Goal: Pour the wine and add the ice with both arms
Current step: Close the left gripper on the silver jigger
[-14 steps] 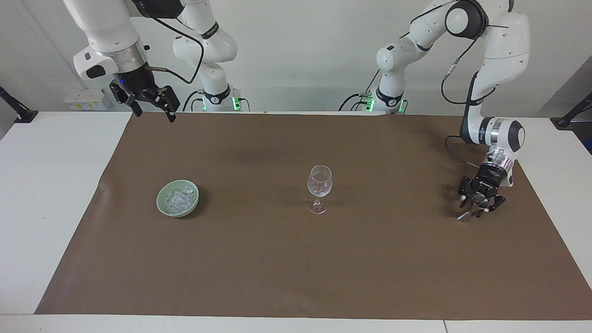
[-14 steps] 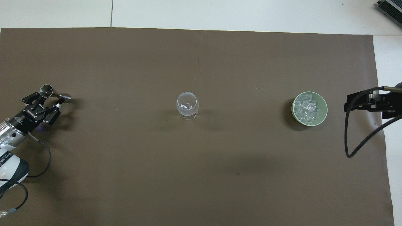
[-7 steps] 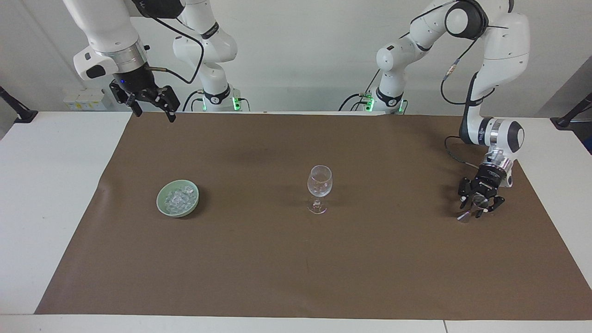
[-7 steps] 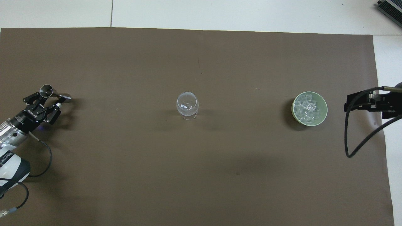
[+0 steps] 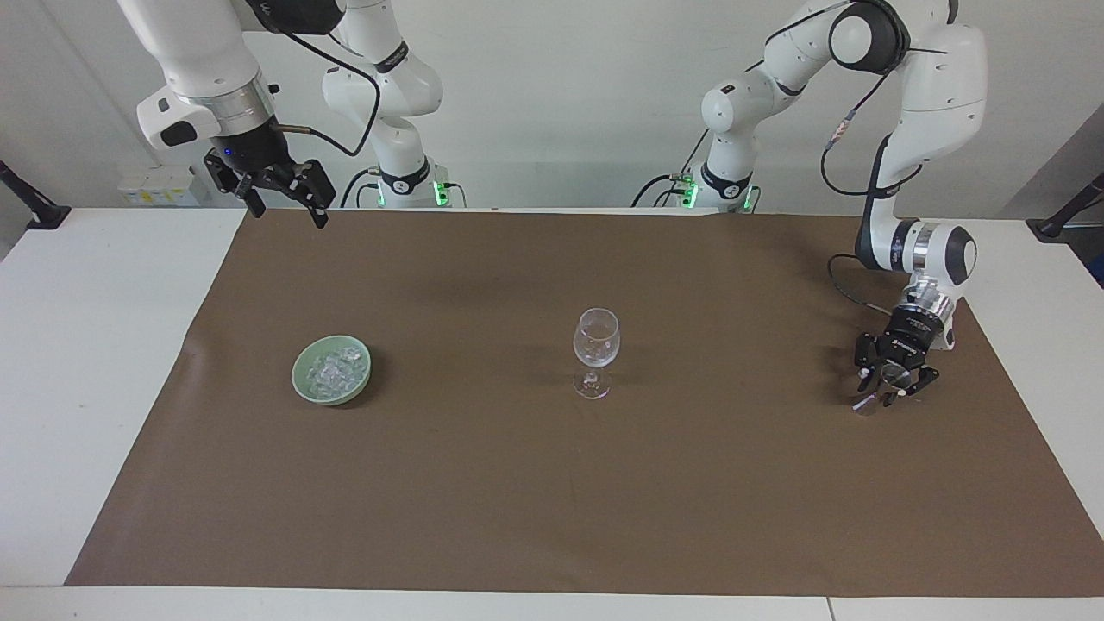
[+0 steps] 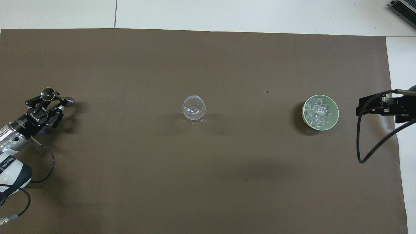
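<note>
A clear stemmed glass (image 5: 596, 338) stands at the middle of the brown mat and shows in the overhead view too (image 6: 194, 106). A pale green bowl (image 5: 299, 382) (image 6: 336, 112) toward the right arm's end holds the ice (image 5: 333, 371) (image 6: 318, 112). A small silver jigger (image 5: 864, 404) (image 6: 48, 93) stands on the mat toward the left arm's end. My left gripper (image 5: 893, 379) (image 6: 45, 105) is low, right at the jigger. My right gripper (image 5: 285, 207) (image 6: 359, 108) waits open and empty, high over the mat's edge beside the bowl. No wine bottle is in view.
The brown mat (image 5: 552, 517) covers most of the white table (image 5: 86, 345). A black cable (image 6: 367, 146) hangs from the right wrist over the mat's end.
My left gripper has shifted very slightly toward the middle of the table. The jigger, glass, bowl and right arm have not moved.
</note>
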### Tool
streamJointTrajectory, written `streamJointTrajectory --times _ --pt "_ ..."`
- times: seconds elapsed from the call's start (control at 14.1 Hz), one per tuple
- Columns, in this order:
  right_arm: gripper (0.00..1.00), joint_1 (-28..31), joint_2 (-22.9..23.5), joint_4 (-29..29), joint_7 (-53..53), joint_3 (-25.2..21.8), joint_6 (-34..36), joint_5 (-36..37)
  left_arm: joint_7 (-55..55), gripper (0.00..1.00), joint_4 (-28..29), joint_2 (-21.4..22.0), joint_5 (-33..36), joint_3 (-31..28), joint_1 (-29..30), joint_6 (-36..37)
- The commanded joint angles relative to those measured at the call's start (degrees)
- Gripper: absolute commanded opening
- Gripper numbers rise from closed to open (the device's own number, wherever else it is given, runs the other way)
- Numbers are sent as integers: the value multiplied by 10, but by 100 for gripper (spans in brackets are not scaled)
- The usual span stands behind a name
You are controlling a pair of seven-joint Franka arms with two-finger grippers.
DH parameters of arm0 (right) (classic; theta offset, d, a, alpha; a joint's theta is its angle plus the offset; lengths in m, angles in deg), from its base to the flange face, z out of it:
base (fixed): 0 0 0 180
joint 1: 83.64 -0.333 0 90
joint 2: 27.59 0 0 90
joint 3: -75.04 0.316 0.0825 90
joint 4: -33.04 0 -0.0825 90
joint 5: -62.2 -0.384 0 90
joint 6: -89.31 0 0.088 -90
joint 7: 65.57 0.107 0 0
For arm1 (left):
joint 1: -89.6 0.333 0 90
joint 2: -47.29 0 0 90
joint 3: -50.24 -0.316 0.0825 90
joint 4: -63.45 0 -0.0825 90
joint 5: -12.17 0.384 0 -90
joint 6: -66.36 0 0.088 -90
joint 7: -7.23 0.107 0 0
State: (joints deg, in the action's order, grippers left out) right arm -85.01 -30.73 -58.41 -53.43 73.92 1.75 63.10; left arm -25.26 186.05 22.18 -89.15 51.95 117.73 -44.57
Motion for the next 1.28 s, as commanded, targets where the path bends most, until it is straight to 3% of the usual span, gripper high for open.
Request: streamJointTrajectory --times 0.0,1.21 --pt "100 4 -9 -7 -15 2 6 -7 8 45 -7 -8 -13 -5 -8 -9" --pt "100 4 -9 -7 -15 1 6 -7 8 38 -7 -7 -12 -5 -4 -6"
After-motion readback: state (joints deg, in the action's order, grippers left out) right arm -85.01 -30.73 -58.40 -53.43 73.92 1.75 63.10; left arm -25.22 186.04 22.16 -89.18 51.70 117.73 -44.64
